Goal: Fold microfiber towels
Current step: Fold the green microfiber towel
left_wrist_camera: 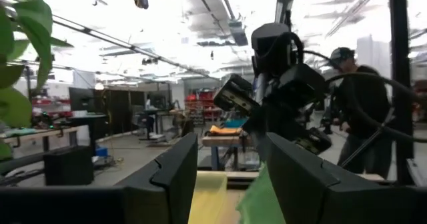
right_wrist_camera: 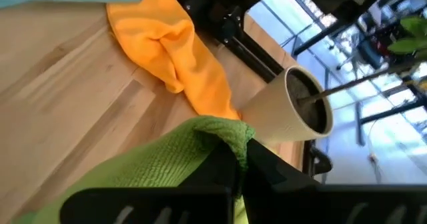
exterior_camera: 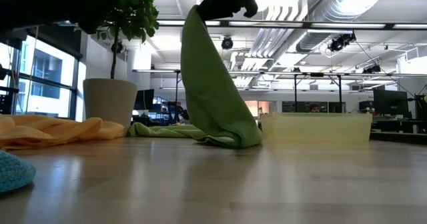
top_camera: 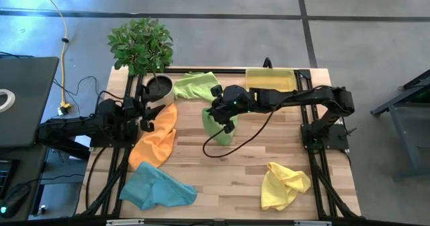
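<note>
My right gripper (top_camera: 225, 116) is over the table's middle, shut on a lime green towel (top_camera: 222, 130) that hangs below it in the low view (exterior_camera: 210, 84). A second lime green towel (top_camera: 195, 85) lies crumpled at the far side. An orange towel (top_camera: 156, 137) lies at the left, a light blue towel (top_camera: 156, 189) at the near left and a yellow towel (top_camera: 283, 184) at the near right. My left gripper (top_camera: 144, 118) is open and empty at the left, above the orange towel's far end, its fingers (left_wrist_camera: 177, 171) level. My right gripper pinches a bunched fold at the towel's top (right_wrist_camera: 223, 134) between its two fingers, coming from above and slanting down at an angle. The towel hangs in a cone below the fingers. Its lower end (exterior_camera: 230, 141) rests crumpled on the table.
A potted plant (top_camera: 153, 85) stands at the far left, next to my left gripper. A translucent yellow tray (top_camera: 271, 79) sits at the far right. A black cable (top_camera: 232, 145) loops over the table's middle. A person (left_wrist_camera: 353, 111) stands beyond the table.
</note>
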